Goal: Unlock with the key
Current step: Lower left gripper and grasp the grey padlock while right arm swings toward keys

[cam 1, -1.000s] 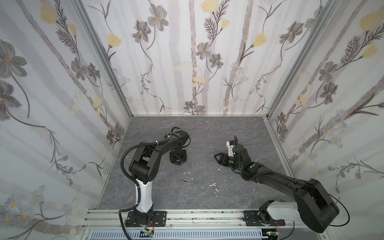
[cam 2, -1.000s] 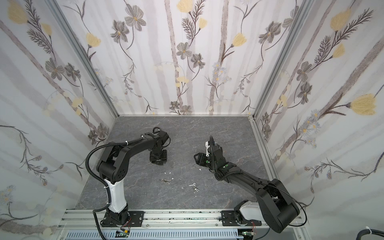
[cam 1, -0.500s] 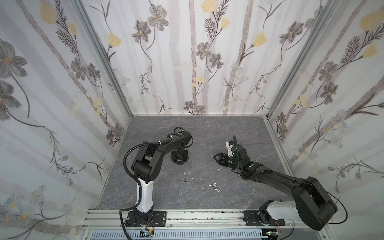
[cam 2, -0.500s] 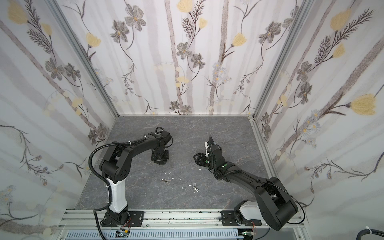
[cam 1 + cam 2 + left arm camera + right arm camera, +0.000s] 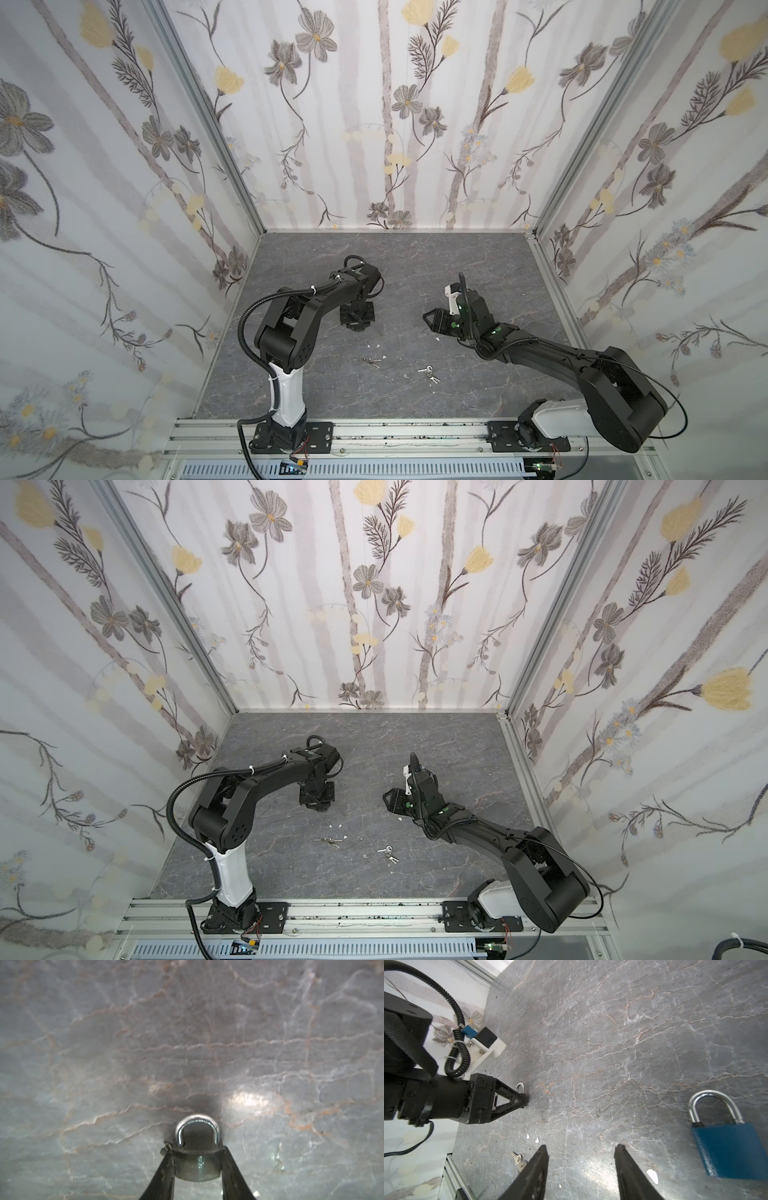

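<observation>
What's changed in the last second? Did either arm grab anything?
The left gripper closed its fingers onto the small padlock. The right gripper drifted slightly toward the middle, open and empty. Left key bunch and right key bunch unmoved.

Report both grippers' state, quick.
Left gripper: closed on the small dark metal padlock with a silver shackle.
Right gripper: open, fingers apart, holding nothing.

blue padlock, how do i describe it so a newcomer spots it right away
On the grey marbled table, look beside the open right gripper. The blue padlock lies flat there, untouched. Its blue body sets it apart from the dark padlock, which is clamped in the left gripper.
</observation>
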Tool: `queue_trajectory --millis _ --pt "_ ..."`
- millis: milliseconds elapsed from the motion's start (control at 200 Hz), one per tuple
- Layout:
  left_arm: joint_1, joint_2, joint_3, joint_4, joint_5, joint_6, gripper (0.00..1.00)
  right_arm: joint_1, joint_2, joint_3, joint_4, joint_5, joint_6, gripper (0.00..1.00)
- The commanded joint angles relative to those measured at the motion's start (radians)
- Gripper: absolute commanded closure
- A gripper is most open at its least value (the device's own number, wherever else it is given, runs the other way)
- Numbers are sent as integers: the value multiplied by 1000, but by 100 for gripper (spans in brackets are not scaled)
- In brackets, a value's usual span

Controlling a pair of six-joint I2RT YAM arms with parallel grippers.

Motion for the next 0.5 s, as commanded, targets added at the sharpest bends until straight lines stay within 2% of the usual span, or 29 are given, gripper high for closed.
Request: queue_trajectory --millis 0,200,330,495 --pt "3 -61 5 -7 4 -19 75 15 13 23 11 0 -30 47" --pt "16 -148 9 -20 20 -21 75 38 26 36 41 -34 -51 47" --pt "30 -191 -4 -29 -4 -29 75 82 57 87 23 -69 -120 50" --pt "62 -254 -73 -8 -17 -58 75 158 183 207 -53 -87 -222 58"
